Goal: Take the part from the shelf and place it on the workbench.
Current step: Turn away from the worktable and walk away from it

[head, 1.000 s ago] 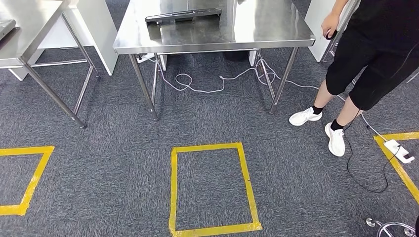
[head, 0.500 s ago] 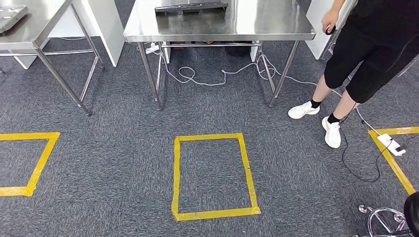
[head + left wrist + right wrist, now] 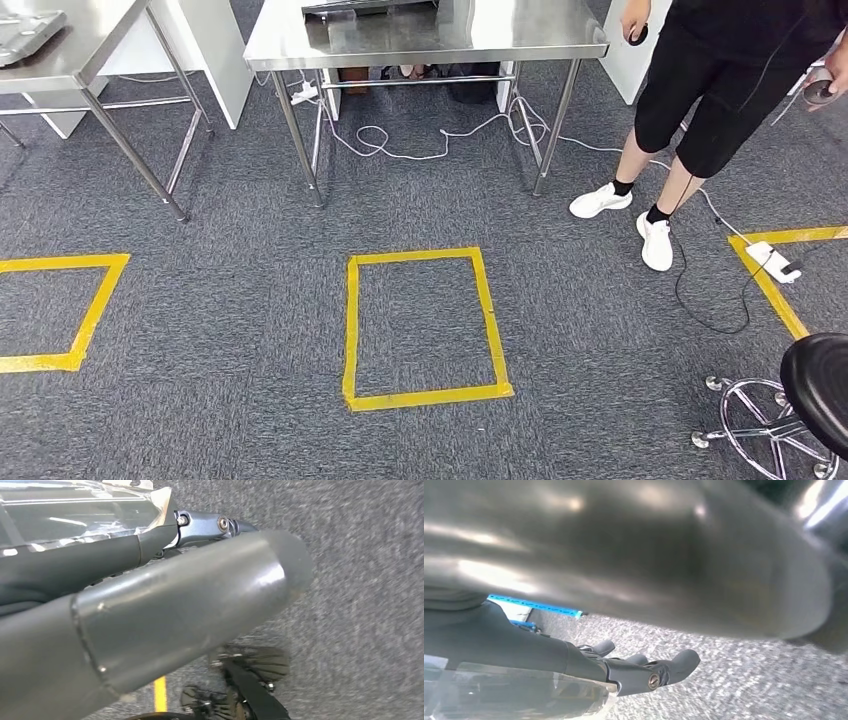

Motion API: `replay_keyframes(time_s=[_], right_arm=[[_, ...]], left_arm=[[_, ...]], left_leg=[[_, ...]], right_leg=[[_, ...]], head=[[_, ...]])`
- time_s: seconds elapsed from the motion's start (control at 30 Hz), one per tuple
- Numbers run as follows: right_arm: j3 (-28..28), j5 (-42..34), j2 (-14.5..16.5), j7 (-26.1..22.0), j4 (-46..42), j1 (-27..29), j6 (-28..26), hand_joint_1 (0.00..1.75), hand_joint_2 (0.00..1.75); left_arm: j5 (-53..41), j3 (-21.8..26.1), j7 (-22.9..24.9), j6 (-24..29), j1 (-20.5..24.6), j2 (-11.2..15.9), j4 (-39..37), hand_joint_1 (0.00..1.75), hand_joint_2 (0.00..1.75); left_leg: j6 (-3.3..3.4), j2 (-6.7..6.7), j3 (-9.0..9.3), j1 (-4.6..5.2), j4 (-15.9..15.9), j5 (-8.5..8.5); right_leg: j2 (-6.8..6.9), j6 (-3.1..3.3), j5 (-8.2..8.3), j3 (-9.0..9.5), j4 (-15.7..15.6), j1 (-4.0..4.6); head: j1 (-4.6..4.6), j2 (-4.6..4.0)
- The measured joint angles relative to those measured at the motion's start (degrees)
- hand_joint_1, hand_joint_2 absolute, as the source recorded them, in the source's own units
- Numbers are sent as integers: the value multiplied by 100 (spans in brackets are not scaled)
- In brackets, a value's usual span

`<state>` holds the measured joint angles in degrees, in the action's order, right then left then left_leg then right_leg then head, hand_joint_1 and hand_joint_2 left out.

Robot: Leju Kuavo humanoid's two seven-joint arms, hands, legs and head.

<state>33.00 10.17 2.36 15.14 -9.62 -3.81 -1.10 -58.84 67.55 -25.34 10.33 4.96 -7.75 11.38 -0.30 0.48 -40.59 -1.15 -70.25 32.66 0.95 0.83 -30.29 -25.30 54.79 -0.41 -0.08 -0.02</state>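
A steel workbench (image 3: 520, 38) stands at the far middle of the head view, with a dark flat part (image 3: 370, 6) lying at its back edge. A second steel table (image 3: 85, 50) at the far left carries a grey metal piece (image 3: 30, 22). My left hand (image 3: 150, 610) hangs over the grey carpet, thumb and dark fingers (image 3: 210, 525) stretched out, with nothing in it. My right hand (image 3: 634, 580) also hangs over carpet, its dark fingers (image 3: 664, 672) spread and slightly bent, holding nothing.
A yellow tape rectangle (image 3: 350, 320) marks the carpet ahead, another (image 3: 95, 305) to the left. A person in black (image 3: 720, 90) stands right of the workbench. A white cable (image 3: 400, 150) loops under it. A power strip (image 3: 775, 260) and a black stool (image 3: 815, 385) are at the right.
The whole picture has shifted: the camera has moved, tables now sit higher in frame and the stool shows more. The person still stands in the same place.
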Motion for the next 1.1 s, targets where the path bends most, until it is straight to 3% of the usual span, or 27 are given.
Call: replay_keyframes(time_s=[0.03, 0.07, 0.13, 0.17, 0.23, 0.27, 0.3, 0.37, 0.4, 0.5, 0.57, 0.6, 0.63, 0.7, 0.77, 0.83, 0.87, 0.93, 0.97, 1.03, 1.07, 1.1], right_arm=[[0, 3, -1, -1, 0, -1, 1, 0, 0], [0, 7, -1, -2, 0, -3, 2, 0, 0], [0, 14, -1, -14, 0, -6, 3, 0, 0], [0, 15, 2, -24, -1, -13, 3, 0, 0], [0, 19, 7, -41, -2, -30, 3, 0, 0], [-1, 19, 9, -45, -2, -37, 3, 0, 0], [-1, 18, 9, -48, -2, -37, 3, 0, 0], [-2, 9, 1, -57, -2, -38, -1, 0, 0], [-2, 1, -4, -67, -2, -38, -3, 0, 0], [-4, -33, -17, -98, -2, -42, -6, 0, 0], [-7, -50, -21, -102, -2, -45, -6, 0, 0], [-8, -53, -22, -101, -2, -43, -6, 0, 0], [-9, -52, -24, -97, -1, -40, -6, 0, 0], [-8, -43, -19, -89, -1, -34, -5, 0, 0], [-7, -29, -10, -85, -1, -16, -4, 0, 0], [-8, -21, -8, -85, 0, 15, -2, 0, 0], [-9, -18, -7, -85, 0, 22, -2, 0, 0], [-9, -13, -1, -85, 0, 11, -1, 0, 0], [-8, -11, 1, -85, 0, 2, 0, 0, 0], [-8, -9, 4, -85, 0, -4, 1, 0, 0], [-8, -10, 5, -85, 0, -2, 1, 0, 0], [-8, -9, 7, -85, 0, -3, 1, 0, 0]], left_arm=[[-5, -1, -12, 14, 0, -1, -1, 0, 0], [-14, -1, -28, 32, 0, -1, -2, 0, 0], [-33, 0, -72, 78, 0, -1, -2, 0, 0], [-43, 0, -93, 95, 2, -1, -1, 0, 0], [-55, -1, -126, 114, 9, 1, -1, 0, 0], [-63, -3, -140, 117, 15, 1, -1, 0, 0], [-70, -4, -146, 119, 17, 0, -1, 0, 0], [-101, -7, -150, 119, 18, -4, -4, 0, 0], [-117, -7, -148, 117, 12, -5, -5, 0, 0], [-145, -8, -142, 116, -4, -7, -6, 0, 0], [-156, -8, -137, 116, -6, -8, -7, 0, 0], [-161, -8, -132, 117, -6, -11, -8, 0, 0], [-164, -8, -126, 118, -6, -15, -9, 0, 0], [-168, -8, -115, 127, -6, -20, -10, 0, 0], [-169, -8, -105, 144, -5, -18, -10, 0, 0], [-173, -8, -96, 156, -3, -16, -10, 0, 0], [-178, -8, -91, 161, 1, -16, -10, 0, 0], [-187, -8, -86, 168, 7, -16, -10, 0, 0], [-191, -9, -82, 171, 5, -17, -11, 0, 0], [-195, -9, -75, 172, -5, -20, -12, 0, 0], [-194, -9, -72, 173, -8, -21, -12, 0, 0], [-194, -8, -70, 173, -9, -21, -12, 0, 0]], left_leg=[[1, -2, 3, 0, -300, 44], [14, -3, 63, 1, -460, -73], [71, -6, 358, 6, -347, -487], [118, -12, 639, 16, -12, -556], [200, -22, 1230, 49, 836, -408], [230, -23, 1419, 74, 1162, -280], [249, -18, 1485, 91, 1352, -238], [303, 21, 1443, 78, 1499, -285], [337, 46, 1410, 65, 1554, -331], [388, 144, 1288, 72, 1574, -442], [373, 230, 1232, 76, 1567, -490], [359, 277, 1215, 73, 1561, -507], [344, 325, 1204, 70, 1549, -519], [301, 419, 1170, 91, 1487, -519], [245, 526, 1109, 141, 1411, -520], [199, 629, 1067, 149, 1366, -519], [169, 561, 1048, 129, 1312, -465], [101, 258, 894, 88, 943, -168], [76, 91, 747, 75, 592, 53], [66, -11, 432, 67, -141, 383], [76, -19, 374, 65, -295, 390], [96, -31, 418, 63, -234, 287]], right_leg=[[9, 8, 60, -100, 15, 24], [15, 11, 116, -205, 35, 46], [15, 9, 208, -397, 86, 79], [11, 2, 257, -462, 109, 91], [8, -40, 348, -536, 140, 117], [12, -75, 396, -562, 146, 119], [19, -116, 443, -594, 148, 123], [13, -172, 453, -704, 210, 119], [-3, -174, 363, -790, 354, 120], [-50, -143, -166, -1132, 1324, 75], [-54, -212, -319, -1124, 1693, 39], [-45, -280, -271, -967, 1557, 14], [-9, -355, -164, -730, 1232, -18], [221, -450, 19, -285, 435, -50], [376, -412, 65, -170, 101, -34], [273, -324, 92, -245, 127, -37], [209, -282, 115, -271, 130, -52], [95, -177, 174, -296, 126, -77], [41, -130, 202, -321, 128, -70], [-79, -70, 251, -384, 133, -46], [-144, -56, 273, -405, 135, -34], [-213, -55, 290, -415, 135, -25]], head=[[-2, 0], [-6, 0], [-7, 0], [-6, 0], [-3, 0], [-3, 0], [-4, 0], [1, 0], [10, 0], [31, 0], [33, 0], [34, 0], [33, 0], [47, 0], [51, 0], [42, 0], [39, 0], [34, 1], [31, 1], [28, 0], [28, 0], [28, 0]])
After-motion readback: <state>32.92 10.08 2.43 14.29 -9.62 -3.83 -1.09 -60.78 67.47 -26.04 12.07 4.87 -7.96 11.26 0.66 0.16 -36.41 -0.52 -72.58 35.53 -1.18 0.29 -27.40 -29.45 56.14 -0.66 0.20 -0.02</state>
